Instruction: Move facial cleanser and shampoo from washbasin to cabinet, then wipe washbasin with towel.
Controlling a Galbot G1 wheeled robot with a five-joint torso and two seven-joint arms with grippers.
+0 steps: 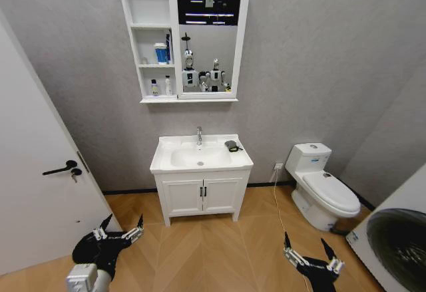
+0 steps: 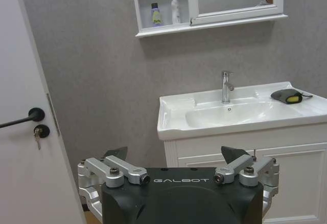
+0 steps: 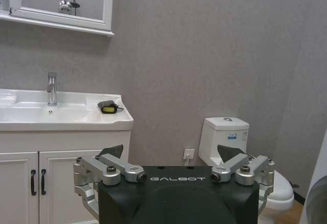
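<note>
Low before washbasin (image 1: 201,160): both pincers agape.

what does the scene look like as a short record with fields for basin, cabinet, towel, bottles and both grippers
basin: white rectangular ceramic washbasin with chrome tap, bowl bare
cabinet: white wall-mounted cabinet with mirror
towel: small dark folded towel on the basin's right rim
bottles: two small bottles on the lowest cabinet shelf
left gripper: open, low, well short of the basin
right gripper: open, low, holding nothing
</note>
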